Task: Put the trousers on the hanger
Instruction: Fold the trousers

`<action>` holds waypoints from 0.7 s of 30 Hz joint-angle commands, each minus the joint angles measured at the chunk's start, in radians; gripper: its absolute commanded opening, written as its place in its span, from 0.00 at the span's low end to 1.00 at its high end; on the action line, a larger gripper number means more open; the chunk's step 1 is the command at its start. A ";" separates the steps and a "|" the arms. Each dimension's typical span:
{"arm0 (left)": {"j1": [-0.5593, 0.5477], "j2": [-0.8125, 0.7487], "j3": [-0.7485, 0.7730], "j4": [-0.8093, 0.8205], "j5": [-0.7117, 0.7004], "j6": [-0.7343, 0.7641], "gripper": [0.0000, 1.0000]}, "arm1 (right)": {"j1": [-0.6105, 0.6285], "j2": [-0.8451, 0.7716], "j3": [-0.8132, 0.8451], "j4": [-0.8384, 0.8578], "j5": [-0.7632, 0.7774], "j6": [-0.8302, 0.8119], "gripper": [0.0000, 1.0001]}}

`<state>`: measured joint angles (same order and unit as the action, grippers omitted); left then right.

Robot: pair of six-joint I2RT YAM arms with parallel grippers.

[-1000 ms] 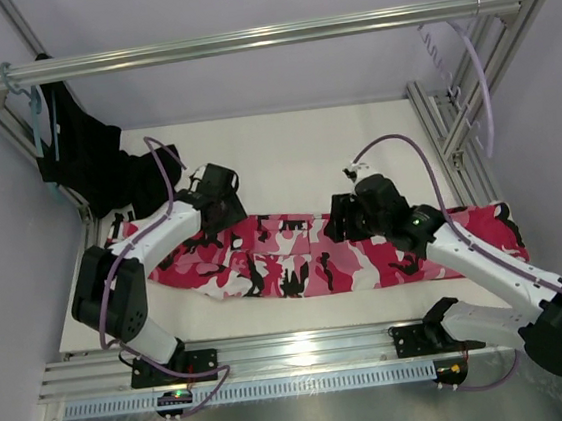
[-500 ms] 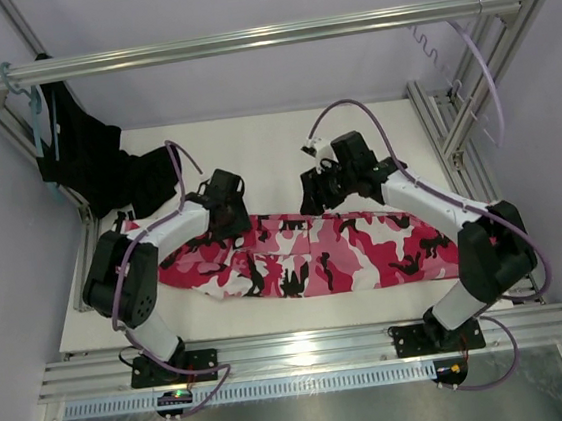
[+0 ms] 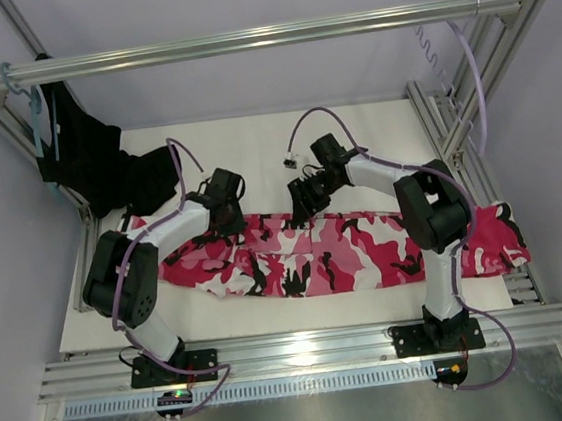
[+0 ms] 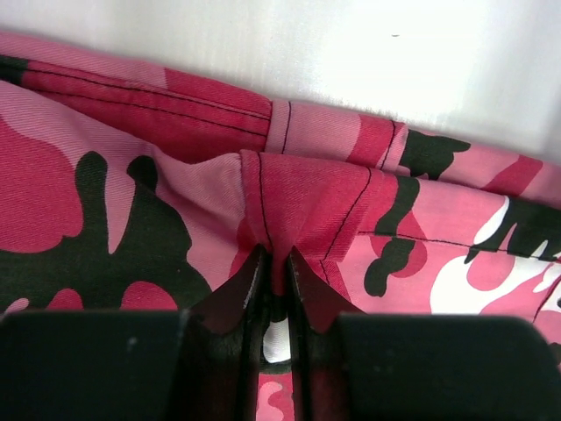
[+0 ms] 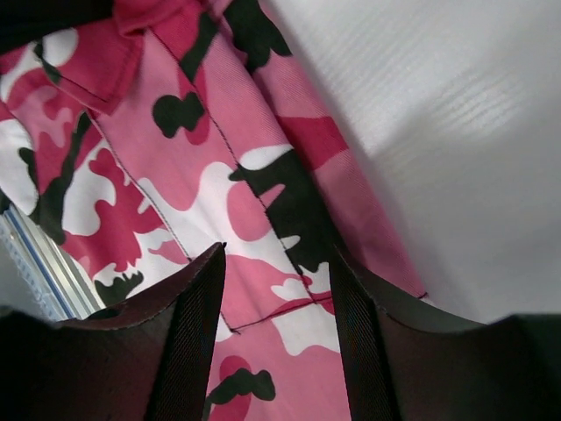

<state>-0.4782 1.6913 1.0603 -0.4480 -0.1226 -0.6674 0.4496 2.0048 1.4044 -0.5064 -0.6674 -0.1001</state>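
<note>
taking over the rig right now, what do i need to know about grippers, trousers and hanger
Left gripper: shut on a fold of the trousers near their far edge.
Right gripper: open, fingers apart over the trousers' far edge, holding nothing.
Trousers lie spread across the table; the hanger is up at the far left, untouched.
Done: left grasp. Left: right grasp, lift, drape over hanger.

Top view: high, looking down on whole table (image 3: 254, 148). Both wrist views: close above trousers (image 4: 351, 202), shared with top view.
</note>
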 commanded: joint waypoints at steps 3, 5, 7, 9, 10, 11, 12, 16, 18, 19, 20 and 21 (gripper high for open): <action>-0.005 -0.008 0.040 -0.021 -0.061 0.023 0.14 | -0.017 0.003 0.025 -0.026 0.023 -0.064 0.54; -0.005 -0.007 0.040 -0.014 -0.057 0.019 0.14 | -0.019 0.011 0.021 -0.023 0.038 -0.073 0.54; -0.005 -0.007 0.044 -0.014 -0.057 0.015 0.13 | -0.019 0.023 0.021 -0.029 0.046 -0.079 0.54; -0.005 -0.012 0.044 -0.018 -0.067 0.014 0.13 | -0.017 0.028 0.018 -0.026 0.051 -0.087 0.54; -0.005 -0.013 0.043 -0.015 -0.072 0.012 0.12 | -0.017 0.020 0.012 -0.021 0.063 -0.089 0.54; -0.005 -0.015 0.041 -0.017 -0.074 0.012 0.10 | -0.017 0.011 -0.005 0.000 0.071 -0.092 0.54; -0.005 -0.018 0.041 -0.018 -0.077 0.012 0.10 | -0.017 -0.003 -0.019 0.018 0.080 -0.092 0.54; -0.005 -0.013 0.038 -0.017 -0.078 0.012 0.06 | -0.019 -0.014 -0.025 0.011 0.091 -0.127 0.54; -0.007 -0.012 0.036 -0.012 -0.075 0.008 0.04 | -0.019 0.017 -0.012 -0.029 0.083 -0.145 0.54; -0.007 -0.012 0.032 -0.005 -0.071 0.005 0.02 | -0.017 0.021 -0.013 -0.030 0.075 -0.150 0.54; -0.008 -0.010 0.032 -0.004 -0.071 0.005 0.01 | -0.019 0.025 -0.022 -0.023 0.065 -0.144 0.54; -0.010 -0.012 0.033 -0.004 -0.074 0.003 0.01 | -0.019 0.025 -0.021 -0.030 0.058 -0.148 0.50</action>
<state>-0.4847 1.6913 1.0710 -0.4644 -0.1574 -0.6704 0.4297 2.0262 1.3792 -0.5137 -0.6098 -0.2047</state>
